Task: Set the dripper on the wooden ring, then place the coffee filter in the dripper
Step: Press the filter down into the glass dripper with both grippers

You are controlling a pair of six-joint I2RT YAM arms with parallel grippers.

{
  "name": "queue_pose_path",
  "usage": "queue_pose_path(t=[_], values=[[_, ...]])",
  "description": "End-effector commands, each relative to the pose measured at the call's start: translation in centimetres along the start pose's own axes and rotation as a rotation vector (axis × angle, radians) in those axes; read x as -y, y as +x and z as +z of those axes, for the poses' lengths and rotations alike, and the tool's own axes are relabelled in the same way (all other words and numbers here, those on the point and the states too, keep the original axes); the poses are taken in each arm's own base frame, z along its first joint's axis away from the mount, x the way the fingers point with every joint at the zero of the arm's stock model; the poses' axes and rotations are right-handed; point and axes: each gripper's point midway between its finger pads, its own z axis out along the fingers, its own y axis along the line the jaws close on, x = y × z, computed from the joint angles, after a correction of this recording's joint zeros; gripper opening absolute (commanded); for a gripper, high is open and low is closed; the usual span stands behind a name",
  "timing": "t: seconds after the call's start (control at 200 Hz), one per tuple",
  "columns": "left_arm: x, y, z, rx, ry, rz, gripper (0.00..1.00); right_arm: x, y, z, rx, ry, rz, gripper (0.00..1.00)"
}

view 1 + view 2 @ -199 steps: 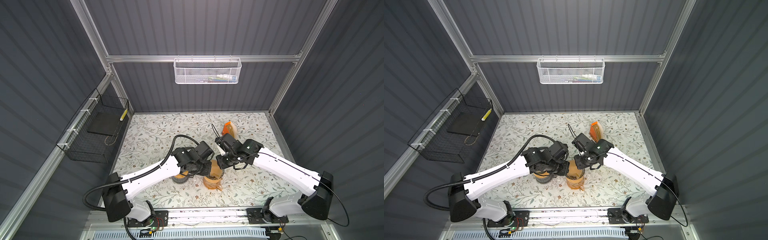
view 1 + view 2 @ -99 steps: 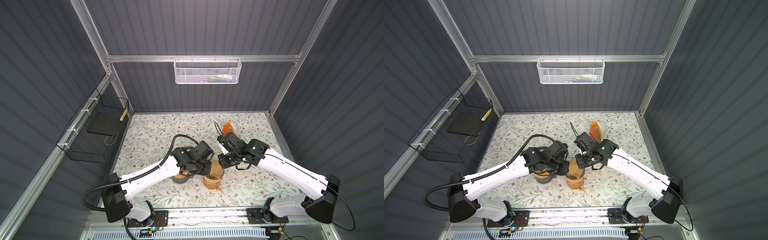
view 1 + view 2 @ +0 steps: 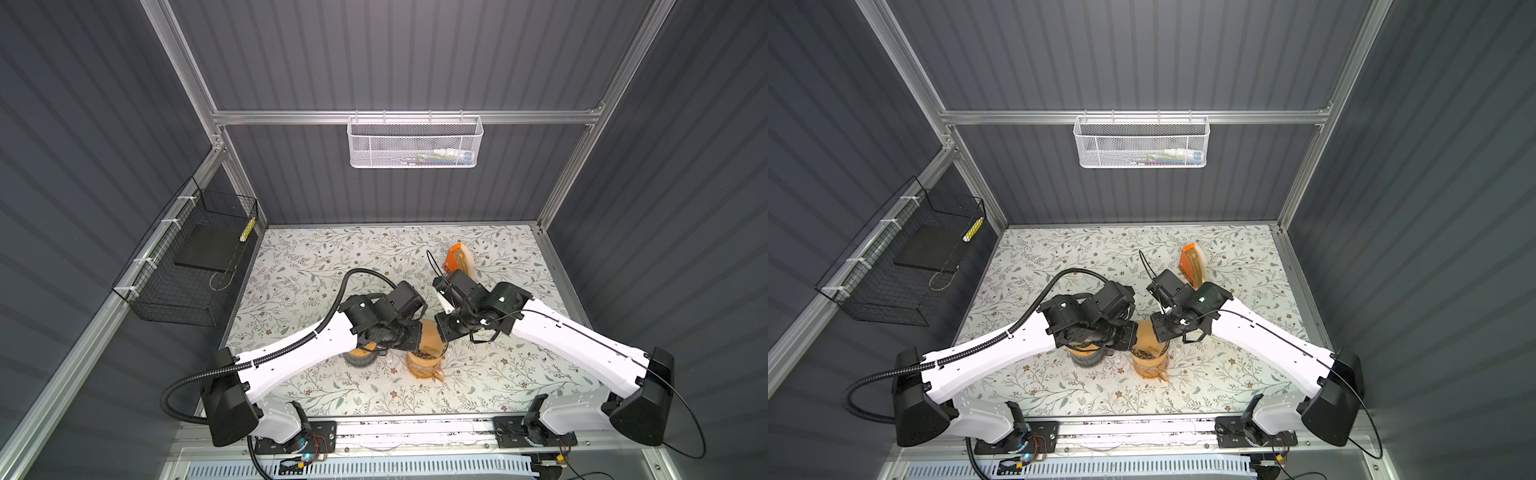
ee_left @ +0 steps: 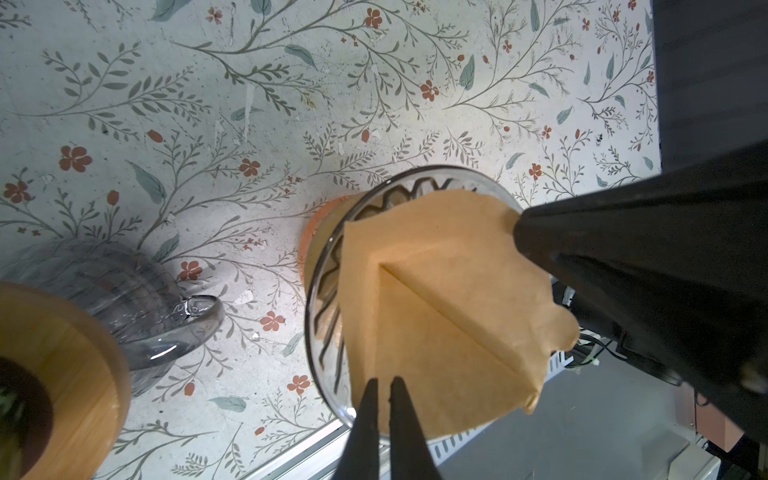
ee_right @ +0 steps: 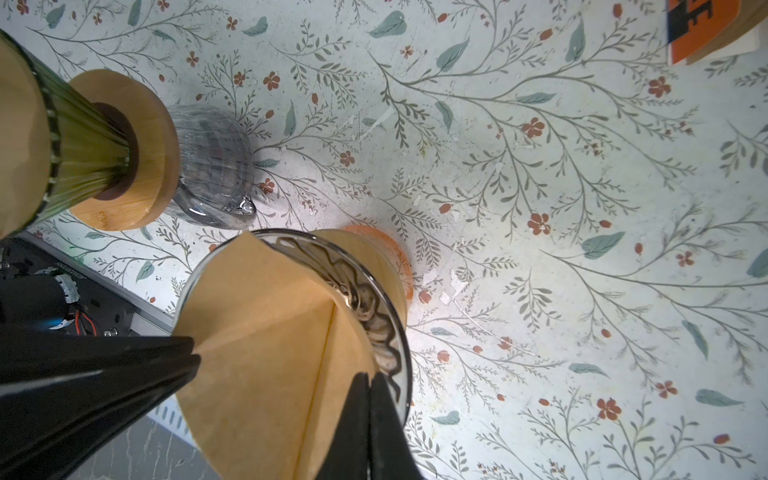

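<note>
Coffee filter (image 4: 436, 291) lies folded across the mouth of the dripper (image 4: 326, 270), not seated. Your left hand (image 4: 384, 386) and right hand (image 5: 368, 386) are both pinched shut on its edge; spreading and seating it remain.

Top views: stereo pair, high overhead, facing down, far, whole table (image 3: 316, 266). Wrist views: close, angled down at table, sharing filter (image 4: 436, 291) and dripper (image 5: 374, 299) from opposite sides.
</note>
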Motion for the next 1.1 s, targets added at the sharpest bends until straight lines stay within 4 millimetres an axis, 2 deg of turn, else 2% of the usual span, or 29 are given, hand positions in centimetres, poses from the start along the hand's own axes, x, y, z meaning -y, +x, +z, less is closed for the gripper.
queue_pose_path(t=[0.0, 1.096], values=[[0.1, 0.2, -0.1, -0.001, 0.002, 0.006, 0.1, 0.1, 0.5, 0.7, -0.019, 0.011, 0.001, 0.06], [-0.5, 0.8, 1.2, -0.027, -0.019, 0.005, 0.09, 0.7, 0.7, 1.4, -0.028, 0.044, -0.011, 0.06]])
